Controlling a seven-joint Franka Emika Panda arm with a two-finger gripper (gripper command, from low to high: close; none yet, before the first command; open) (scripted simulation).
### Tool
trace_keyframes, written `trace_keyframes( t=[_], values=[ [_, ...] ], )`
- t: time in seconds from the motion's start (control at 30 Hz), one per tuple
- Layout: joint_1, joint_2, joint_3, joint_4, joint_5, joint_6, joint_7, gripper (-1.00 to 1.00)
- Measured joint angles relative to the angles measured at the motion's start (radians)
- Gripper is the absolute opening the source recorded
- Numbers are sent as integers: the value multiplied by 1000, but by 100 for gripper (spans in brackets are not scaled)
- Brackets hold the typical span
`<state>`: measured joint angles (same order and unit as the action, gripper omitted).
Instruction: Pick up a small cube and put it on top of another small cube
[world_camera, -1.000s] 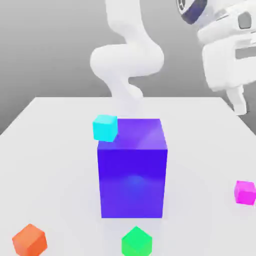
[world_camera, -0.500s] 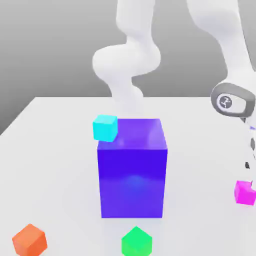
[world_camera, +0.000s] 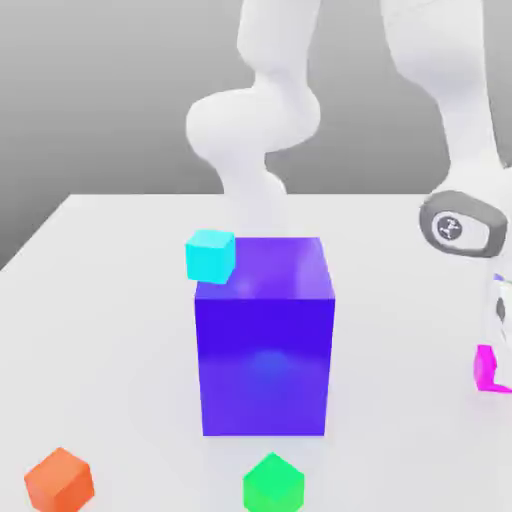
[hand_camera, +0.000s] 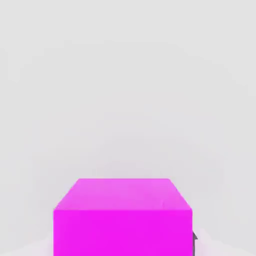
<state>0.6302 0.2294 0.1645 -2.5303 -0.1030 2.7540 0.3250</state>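
Showing pale tabletop (world_camera: 120, 330), plain grey wall (world_camera: 100, 100) behind

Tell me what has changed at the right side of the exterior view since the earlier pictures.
The claw has come down at the exterior view's right onto the pink cube, now partly covered by it. The blue block and the cyan cube stayed put.

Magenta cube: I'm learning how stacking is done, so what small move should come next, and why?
Probably a short, slow lift straight up, to test the hold: the gripper is down at the magenta cube, partly covering it in the exterior view, and the cube looms close in the hand view.
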Motion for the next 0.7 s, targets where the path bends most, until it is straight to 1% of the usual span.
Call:
trace_keyframes(
  t=[0.13, 0.4, 0.47, 0.57, 0.6, 0.7],
  values=[
    [-135, -36, -74, 19, 48, -52, -130, -100],
    [-390, -84, -254, 63, 124, -144, -381, -100],
    [-437, -59, -283, 75, 144, -131, -429, -100],
    [-462, 33, -277, 83, 173, -47, -460, -100],
    [-467, 62, -272, 85, 181, -21, -467, 100],
    [-467, 62, -272, 85, 181, -21, -467, 100]
  ],
)
